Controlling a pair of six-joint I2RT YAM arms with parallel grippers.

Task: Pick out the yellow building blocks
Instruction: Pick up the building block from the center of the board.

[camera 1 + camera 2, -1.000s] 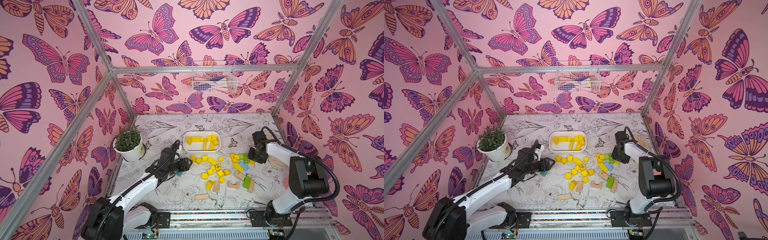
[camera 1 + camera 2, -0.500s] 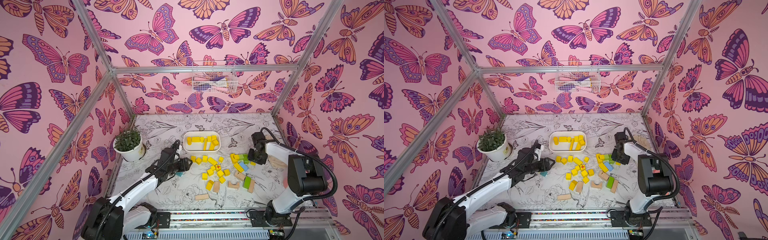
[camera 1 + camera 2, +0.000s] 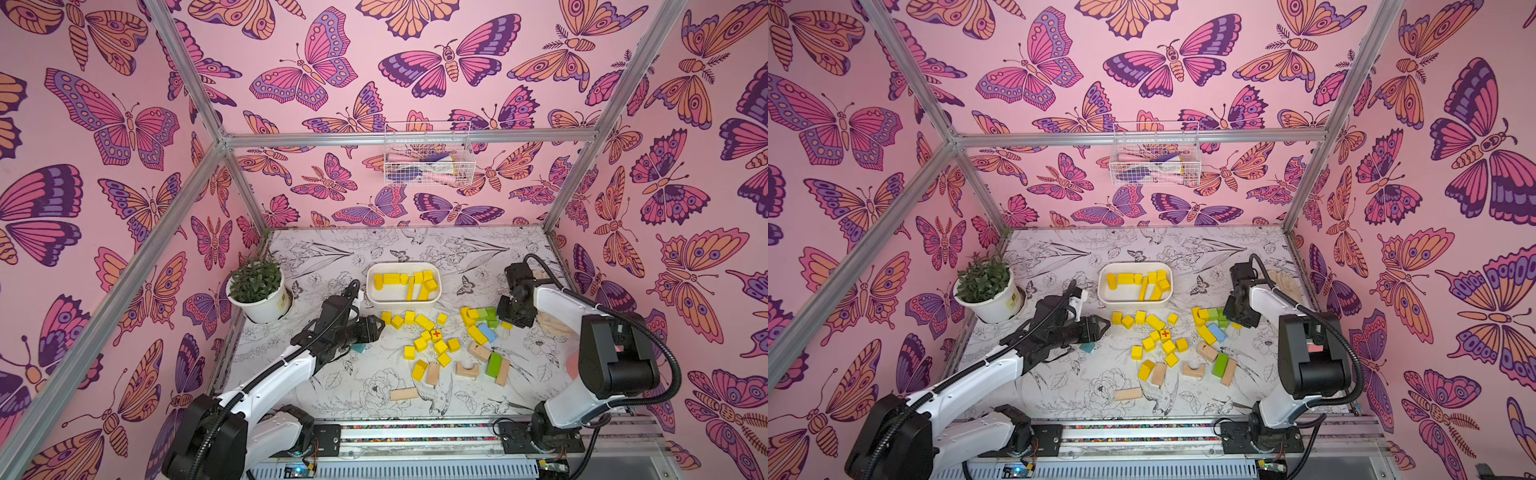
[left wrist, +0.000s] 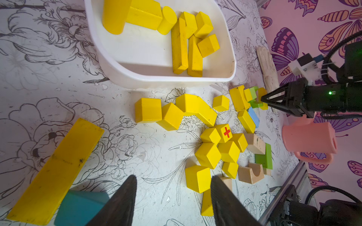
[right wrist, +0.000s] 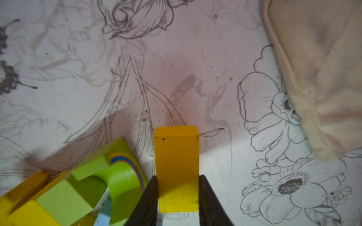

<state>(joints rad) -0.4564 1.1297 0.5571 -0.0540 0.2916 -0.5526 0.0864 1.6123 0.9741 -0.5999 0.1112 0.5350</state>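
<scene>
Your right gripper (image 5: 177,176) pinches a yellow block (image 5: 176,154) beside the green arch (image 5: 119,176): lift it straight up before swinging to the tray (image 4: 156,80), clear of your left gripper (image 4: 173,176), which gapes empty.

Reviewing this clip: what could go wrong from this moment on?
1. The right claw grips the small yellow block by one end only, so the block may pivot or slip out on lifting.
2. The green arch block lies close beside that claw and could get dragged or knocked.
</scene>
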